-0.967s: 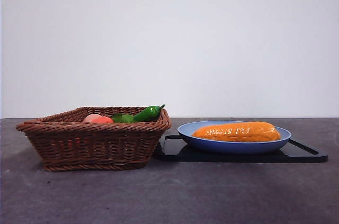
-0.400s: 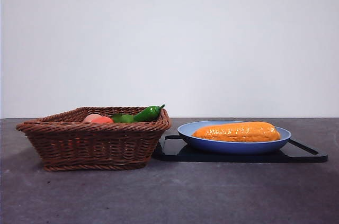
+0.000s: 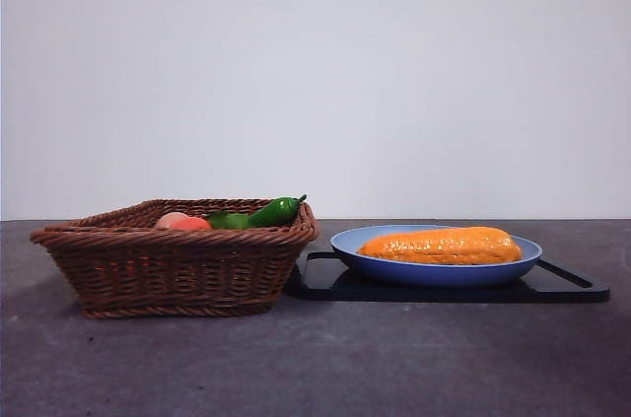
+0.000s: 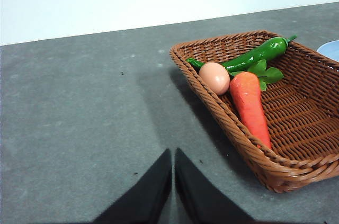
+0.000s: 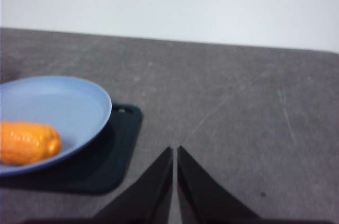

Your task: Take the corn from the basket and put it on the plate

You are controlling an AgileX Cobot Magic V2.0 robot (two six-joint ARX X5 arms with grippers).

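Front view, nearest first: basket point(image 3: 177, 259) on the desk point(image 3: 315, 368), then the corn point(image 3: 441, 244) lying in the blue plate point(image 3: 513, 264) on a black tray point(image 3: 572, 289). Left gripper point(image 4: 173, 181) and right gripper point(image 5: 174, 181) are both clenched, empty, over bare desk.

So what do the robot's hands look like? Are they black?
Yes. Each end effector is plain matte black: the left and the right both show two smooth, flat jaws tapering to pointed tips. No cables, markings or sleeves are visible, and the arms themselves are out of view.
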